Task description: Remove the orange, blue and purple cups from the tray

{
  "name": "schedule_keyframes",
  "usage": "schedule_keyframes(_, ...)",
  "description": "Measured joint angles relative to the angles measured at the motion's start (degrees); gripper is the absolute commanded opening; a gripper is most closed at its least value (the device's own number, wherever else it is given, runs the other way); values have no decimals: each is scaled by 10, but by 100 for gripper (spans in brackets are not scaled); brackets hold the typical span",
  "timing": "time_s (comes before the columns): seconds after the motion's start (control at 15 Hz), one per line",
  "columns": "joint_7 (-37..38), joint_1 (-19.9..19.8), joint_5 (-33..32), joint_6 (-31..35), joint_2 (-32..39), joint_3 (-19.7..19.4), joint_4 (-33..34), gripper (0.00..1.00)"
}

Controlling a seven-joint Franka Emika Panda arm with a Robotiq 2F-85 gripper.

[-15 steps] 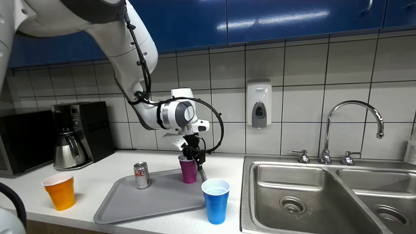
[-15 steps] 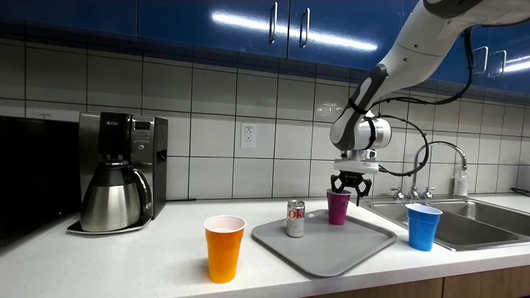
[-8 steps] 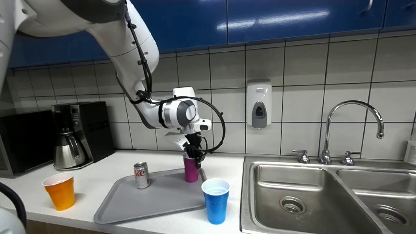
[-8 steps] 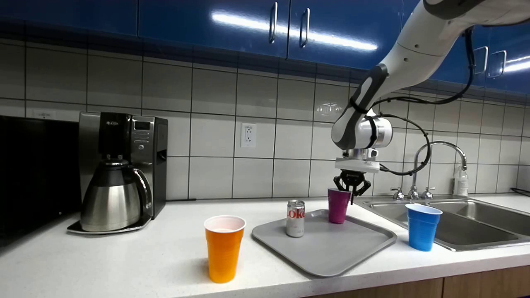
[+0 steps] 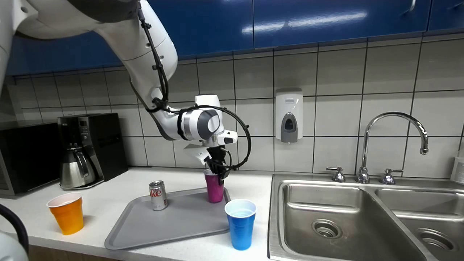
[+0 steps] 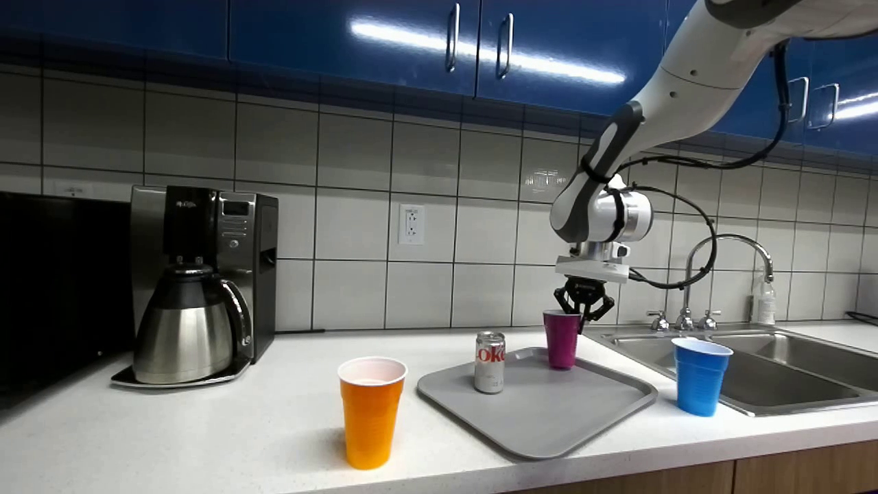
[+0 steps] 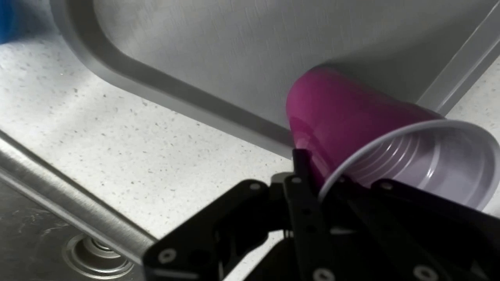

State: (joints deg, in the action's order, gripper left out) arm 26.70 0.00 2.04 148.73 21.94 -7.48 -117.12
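The purple cup (image 5: 214, 192) stands nearly upright at the back corner of the grey tray (image 5: 174, 224); whether its base touches the tray I cannot tell. My gripper (image 6: 583, 322) is shut on its wall near the rim, at the side toward the sink. In the wrist view the purple cup (image 7: 343, 109) has one black finger (image 7: 301, 164) along its outside, while the other finger is partly hidden by the rim. On the counter, off the tray, are the orange cup (image 6: 372, 425) and, on the sink side, the blue cup (image 6: 701, 381).
A Coke can (image 6: 489, 370) stands on the tray beside the purple cup. The steel sink (image 5: 277, 217) with its faucet (image 5: 364, 152) lies past the blue cup. A coffee maker (image 6: 206, 288) is at the far side, and the tiled wall rises behind the tray.
The jaws have gone from open to shut on the purple cup's wall. The cup has shifted slightly toward the sink and up in both exterior views. The orange and blue cups are unmoved.
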Motion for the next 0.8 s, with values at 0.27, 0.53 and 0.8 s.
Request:
schedule_keyframes(0.27,-1,-2,12,0,-20,-1,-1,1)
schedule_keyframes(0.53,-1,-5,13,0,-45,-8,-10,1)
schedule_keyframes(0.8,-1,-8,12,0,-65,-23,-24,1)
